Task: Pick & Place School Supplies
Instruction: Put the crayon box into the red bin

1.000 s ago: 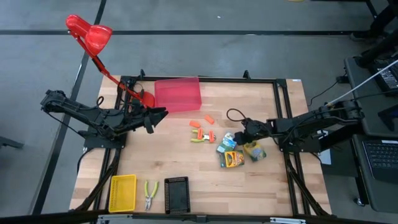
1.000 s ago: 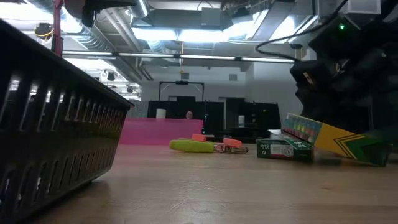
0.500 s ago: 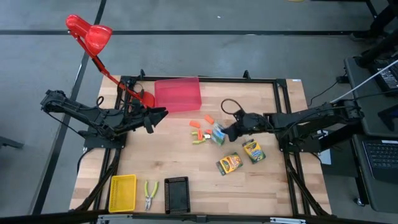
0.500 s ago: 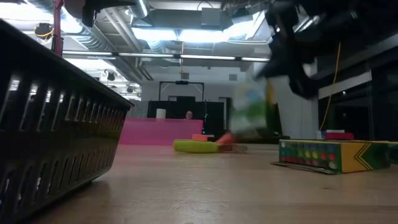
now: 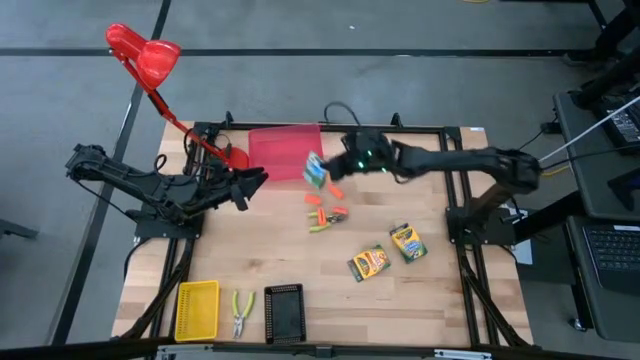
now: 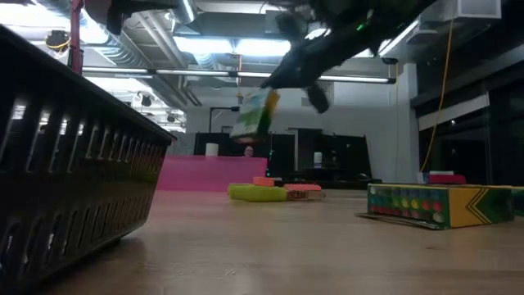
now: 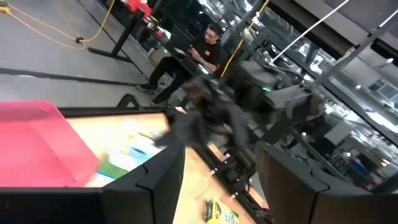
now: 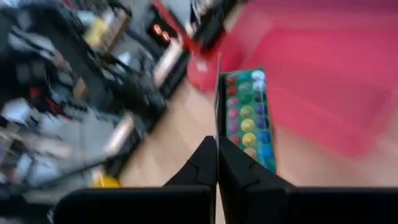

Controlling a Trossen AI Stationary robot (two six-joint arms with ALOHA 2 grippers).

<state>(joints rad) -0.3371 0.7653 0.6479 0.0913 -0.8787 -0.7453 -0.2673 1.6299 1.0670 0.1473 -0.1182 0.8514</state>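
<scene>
holding a green crayon box pinched in closed jaws, right gripper hangs by the red tray at 12 o'clock; left gripper waits at 9 o'clock, jaws half open.

Robotics lab, exposed ceiling ducts, seated person at workstation

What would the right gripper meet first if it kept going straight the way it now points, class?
Probably the red tray. The right gripper, shut on a crayon box, points toward that tray, which shows at the upper right of the right wrist view; how high it is above the tray is unclear.
</scene>
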